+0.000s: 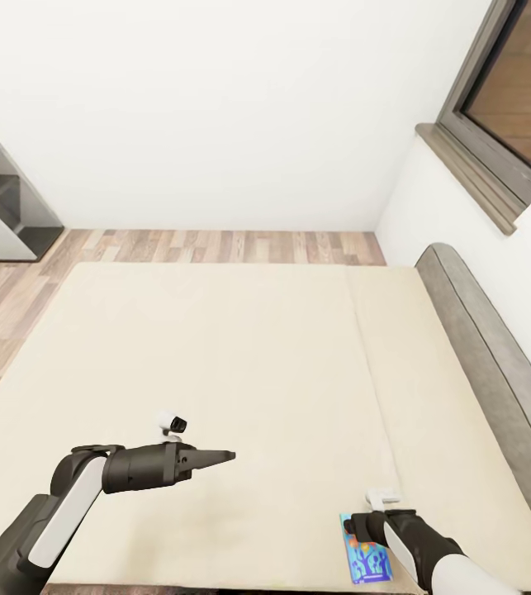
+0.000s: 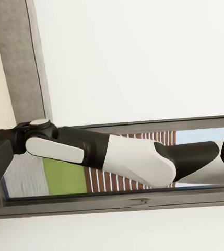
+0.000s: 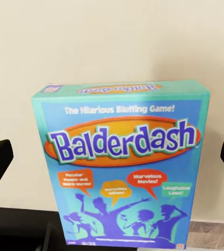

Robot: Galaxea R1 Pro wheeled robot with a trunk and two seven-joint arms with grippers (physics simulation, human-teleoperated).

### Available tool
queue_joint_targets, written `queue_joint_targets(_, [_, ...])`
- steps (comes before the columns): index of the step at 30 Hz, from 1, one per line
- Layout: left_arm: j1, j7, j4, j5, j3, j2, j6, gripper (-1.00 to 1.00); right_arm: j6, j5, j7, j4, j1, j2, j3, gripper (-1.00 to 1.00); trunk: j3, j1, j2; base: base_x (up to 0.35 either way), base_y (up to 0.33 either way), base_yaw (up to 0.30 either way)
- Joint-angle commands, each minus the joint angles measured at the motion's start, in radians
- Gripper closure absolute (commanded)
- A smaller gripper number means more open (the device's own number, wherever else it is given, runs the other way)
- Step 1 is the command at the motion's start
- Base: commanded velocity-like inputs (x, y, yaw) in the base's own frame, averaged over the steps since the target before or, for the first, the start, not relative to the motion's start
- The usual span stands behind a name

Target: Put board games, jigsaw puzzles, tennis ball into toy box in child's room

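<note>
The left gripper (image 1: 225, 455) hovers over the plain beige bed (image 1: 240, 355), fingers wide open, holding nothing; the right gripper (image 3: 112, 157), fingers released, straddles the small blue Balderdash board game box (image 3: 125, 167) at the bed's near edge; light, stiff, probably slick; best pinched across its long edges.

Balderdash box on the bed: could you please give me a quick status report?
Right pincer open, straddling the blue Balderdash box, not closed on it. Left pincer held over bare mattress, open. Nothing in the way.
</note>
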Motion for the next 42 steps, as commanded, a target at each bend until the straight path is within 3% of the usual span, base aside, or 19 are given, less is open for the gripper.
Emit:
queue_joint_targets(1, [-0.001,-0.002,0.0,0.002,-0.001,0.001,0.004,-1.0,0.003,-0.001,0.002,0.0,0.0,-0.001,0.003,-1.0,-0.003,0.0,-0.002,0.0,0.0,0.0])
queue_joint_targets(23, [-0.001,0.0,0.0,0.002,-0.001,0.0,0.004,-1.0,-0.013,-0.002,0.002,0.02,0.001,0.0,0.002,-1.0,-0.039,0.0,-0.002,0.0,0.0,0.0])
queue_joint_targets(30, [-0.001,0.0,0.001,0.002,-0.002,0.0,0.004,-1.0,-0.069,-0.002,0.002,0.028,0.001,0.001,0.002,-1.0,-0.05,0.0,-0.002,0.0,0.0,0.0])
queue_joint_targets(42, [-0.001,0.0,0.001,0.002,-0.002,0.0,0.004,-1.0,-0.088,-0.003,0.002,0.042,0.001,0.003,0.002,-1.0,-0.07,0.0,-0.002,0.0,0.0,0.0])
